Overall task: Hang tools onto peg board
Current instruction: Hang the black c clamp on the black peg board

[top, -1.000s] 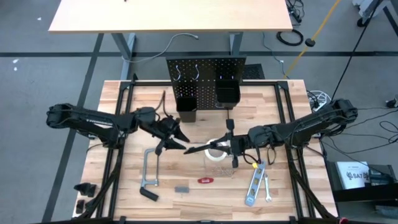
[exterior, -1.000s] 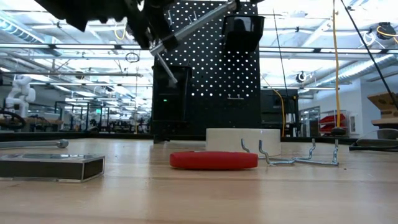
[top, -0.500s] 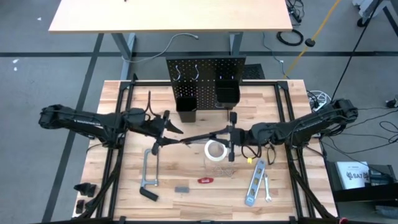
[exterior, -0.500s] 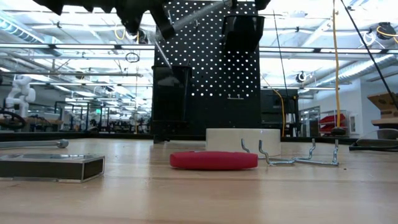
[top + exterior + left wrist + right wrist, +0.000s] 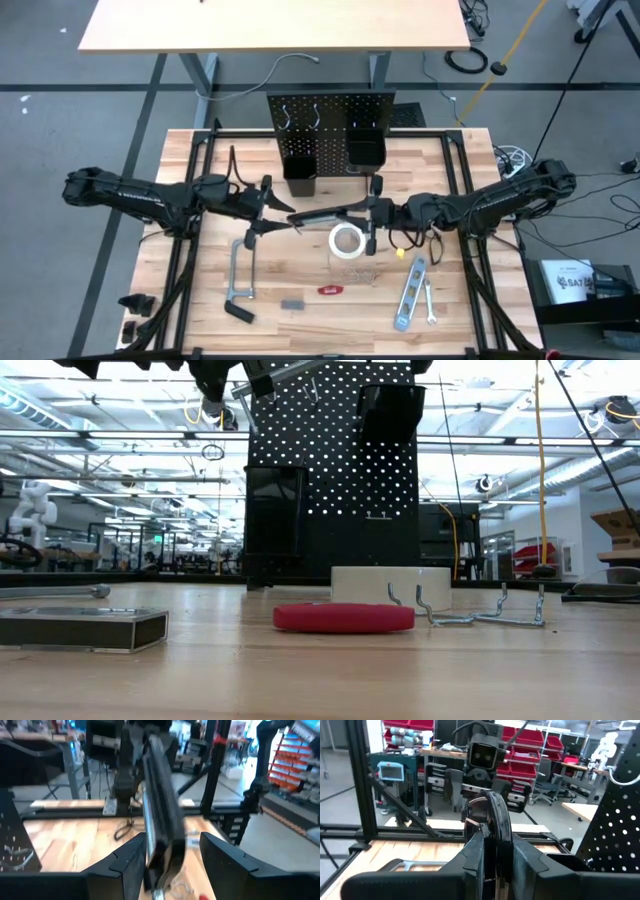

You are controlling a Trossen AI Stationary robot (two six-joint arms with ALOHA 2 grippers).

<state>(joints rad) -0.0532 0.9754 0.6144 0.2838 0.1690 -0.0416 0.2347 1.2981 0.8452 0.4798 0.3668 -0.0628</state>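
A long dark clamp (image 5: 322,214) hangs in the air in front of the peg board (image 5: 330,108), above the white tape roll (image 5: 346,241). My left gripper (image 5: 290,216) is part open around its left end and my right gripper (image 5: 352,211) is shut on its right end. The low view shows its grey rod (image 5: 290,372) at the top, before the peg board (image 5: 335,470). A grey bar clamp (image 5: 240,280), a red-handled tool (image 5: 331,290), a silver level (image 5: 410,295) and a small wrench (image 5: 430,303) lie flat on the table. My left gripper has the clamp's long straight part (image 5: 161,835) between its two fingers, which come level from the table's left and lie along it. The clamp is lifted clear. My right gripper pinches the clamp's curved dark frame (image 5: 495,820) between its two fingers, level from the table's right. The clamp reaches away toward the left arm, clear of the table.
Two black bins (image 5: 299,165) (image 5: 365,152) and hooks (image 5: 312,112) sit on the peg board's front. Loose wire hooks (image 5: 365,270) lie near the tape roll, and a small grey block (image 5: 291,303) lies near the front. Black frame rails (image 5: 185,250) run along the table's sides.
Both grippers have rolled and risen with the clamp, drawing it toward the far edge. Its left end, which slanted down toward the table, has come up, so the clamp now lies close to level and higher before the peg board.
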